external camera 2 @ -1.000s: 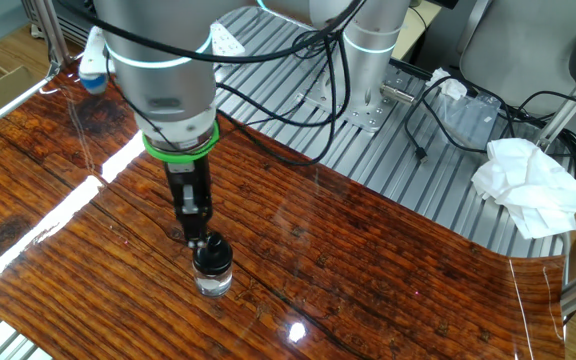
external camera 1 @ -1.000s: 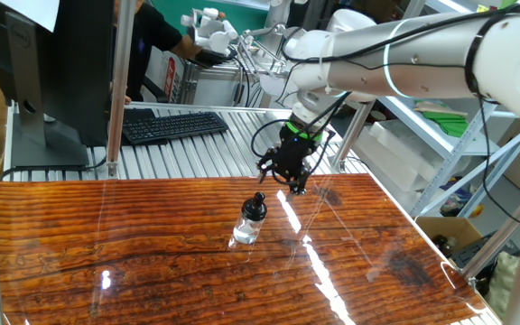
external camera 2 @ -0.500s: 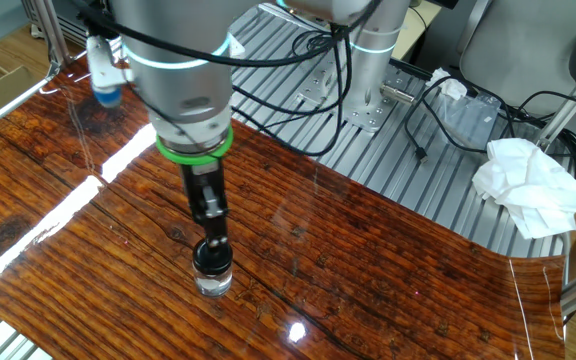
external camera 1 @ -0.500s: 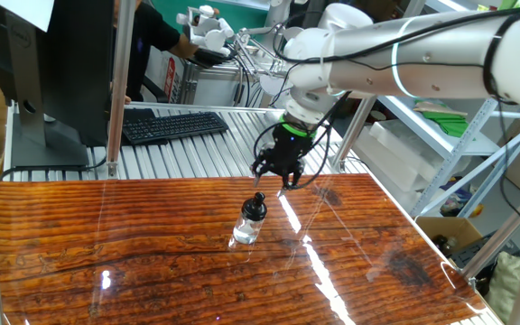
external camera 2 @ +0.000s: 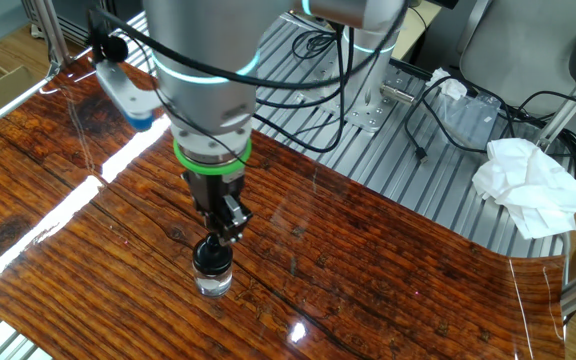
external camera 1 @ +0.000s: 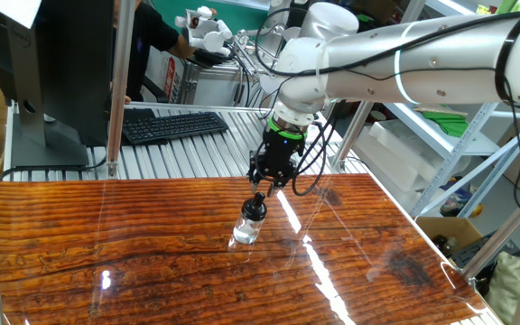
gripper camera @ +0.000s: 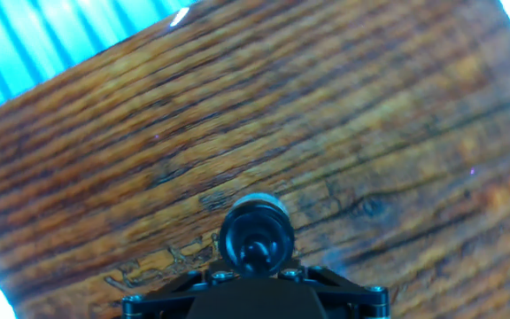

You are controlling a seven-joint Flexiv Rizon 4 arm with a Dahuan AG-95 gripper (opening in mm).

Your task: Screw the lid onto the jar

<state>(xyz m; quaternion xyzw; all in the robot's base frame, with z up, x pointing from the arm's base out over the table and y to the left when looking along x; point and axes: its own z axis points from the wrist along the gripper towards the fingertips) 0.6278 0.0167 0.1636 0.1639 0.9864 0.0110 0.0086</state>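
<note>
- One jar standing upright mid-table, dark lid already sitting on its mouth, ready for turning.
- Hanging straight down just above that lid, gripper lined up over the cap, presumably so the twist runs true along the jar's axis.
- Showing narrow jaws, drawn in close around the cap top; firm pinch or mere closeness, cannot tell.
- Sitting low in the hand view, lid right between the fingers, suggesting good centring.
- Judging the step: seating a grip before screwing down.
</note>
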